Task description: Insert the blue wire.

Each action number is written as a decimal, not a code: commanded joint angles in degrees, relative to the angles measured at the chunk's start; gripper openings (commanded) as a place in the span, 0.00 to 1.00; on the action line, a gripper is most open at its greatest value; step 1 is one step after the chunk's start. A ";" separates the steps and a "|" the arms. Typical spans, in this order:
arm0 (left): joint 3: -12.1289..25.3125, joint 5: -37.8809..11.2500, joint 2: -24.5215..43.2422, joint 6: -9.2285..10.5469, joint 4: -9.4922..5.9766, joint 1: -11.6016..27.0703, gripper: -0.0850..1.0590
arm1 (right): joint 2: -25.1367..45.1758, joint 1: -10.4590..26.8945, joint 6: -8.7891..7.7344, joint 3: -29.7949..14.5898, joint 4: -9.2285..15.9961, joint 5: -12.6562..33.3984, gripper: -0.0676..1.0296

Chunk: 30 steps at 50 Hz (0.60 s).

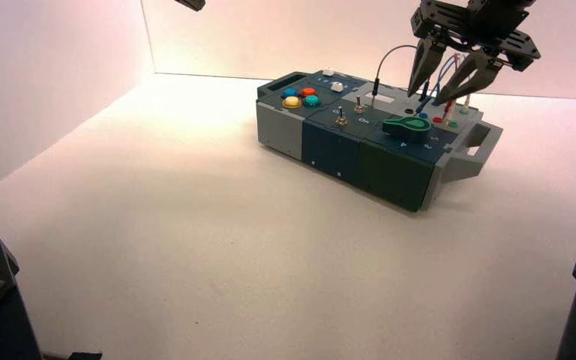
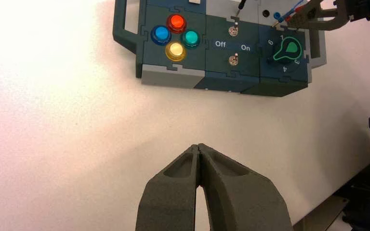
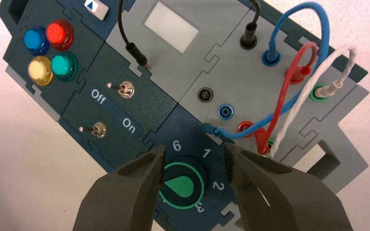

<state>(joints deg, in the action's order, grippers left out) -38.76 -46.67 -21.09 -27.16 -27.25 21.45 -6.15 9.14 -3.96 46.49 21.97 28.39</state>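
Okay, high view: R gripper (image 1: 452, 79) over the box's (image 1: 330, 135) right part, jaws wide open, nothing held. Blue wire (image 1: 444, 71) arches below/behind it. Black wire (image 1: 394, 49) stands on the grey part.

L wrist view: L gripper (image 2: 197, 147) above the table (image 2: 101, 144), near the box's front, jaws closed, nothing between. Four round buttons & two metal toggles in sight, Off/On lettering btwn toggles.

R wrist view: jaws open, big dark knob w/ green pointer (image 3: 182, 186) btwn the tips in view. Blue wire: one plug in the blue-ringed socket (image 3: 270, 57) by the box's far edge; other plug (image 3: 209, 128) loose, near the second blue-ringed socket (image 3: 225, 111), not in it. Red wire (image 3: 282, 96) & white wire (image 3: 301, 98) run beside it.
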 commanded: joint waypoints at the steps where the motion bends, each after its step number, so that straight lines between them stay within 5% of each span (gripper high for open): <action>1: 1.32 0.26 -0.53 -0.35 -0.26 0.18 0.05 | 0.00 -0.35 -0.09 -2.02 -0.09 -0.44 0.64; 30: 1.32 0.35 -0.53 -0.35 -0.26 0.18 0.05 | 3.16 -1.14 -0.18 -4.48 -1.49 -0.44 0.63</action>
<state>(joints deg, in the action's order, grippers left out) -38.85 -46.67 -21.09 -27.16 -27.25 21.45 -2.20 8.88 -3.96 43.68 20.65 28.39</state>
